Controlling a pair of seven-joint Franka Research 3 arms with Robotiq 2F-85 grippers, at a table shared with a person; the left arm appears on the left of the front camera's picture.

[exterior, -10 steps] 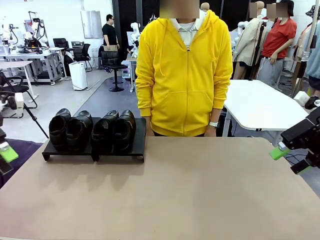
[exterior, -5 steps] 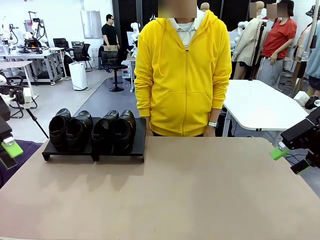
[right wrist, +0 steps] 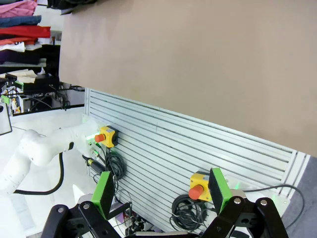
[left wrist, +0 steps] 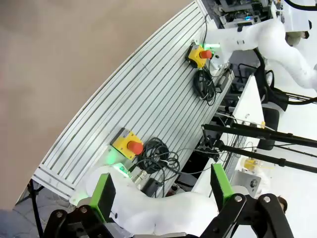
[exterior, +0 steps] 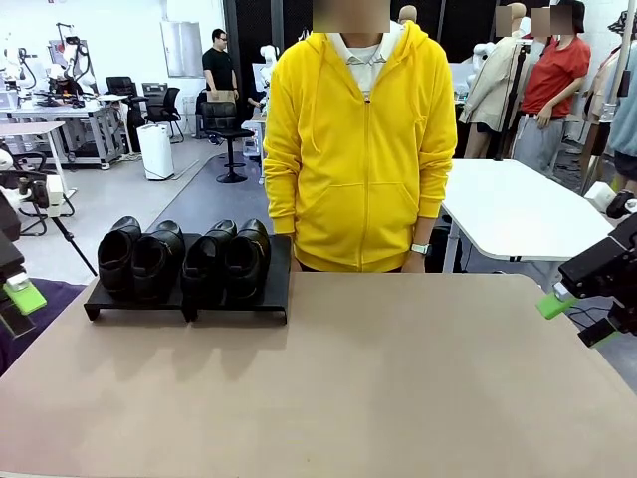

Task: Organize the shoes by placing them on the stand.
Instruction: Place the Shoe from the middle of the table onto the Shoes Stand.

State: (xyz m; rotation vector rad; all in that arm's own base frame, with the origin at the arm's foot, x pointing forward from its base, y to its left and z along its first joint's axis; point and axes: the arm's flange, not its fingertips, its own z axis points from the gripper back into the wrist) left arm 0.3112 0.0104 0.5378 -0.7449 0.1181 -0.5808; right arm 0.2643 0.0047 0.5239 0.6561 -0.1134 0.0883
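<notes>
Several black glossy loafers [exterior: 185, 261] stand side by side, heels toward me, on the low black stand [exterior: 276, 282] at the table's far left. My left gripper [exterior: 18, 306] hangs open off the table's left edge, well apart from the stand. In its wrist view the left gripper [left wrist: 162, 189] has nothing between its green pads. My right gripper [exterior: 577, 319] is open beyond the table's right edge. Seen from its wrist, the right gripper [right wrist: 161, 190] is also empty.
A person in a yellow hoodie [exterior: 360, 139] stands at the far edge, arms at the sides. The beige tabletop [exterior: 378, 388] stretches bare in front of the stand. Both wrist views look down on a ribbed aluminium base [right wrist: 198, 146] with yellow emergency-stop boxes [left wrist: 128, 145].
My left gripper rose slightly at the left edge about a second ago and has since held still. The shoes, stand and right arm have not moved.
</notes>
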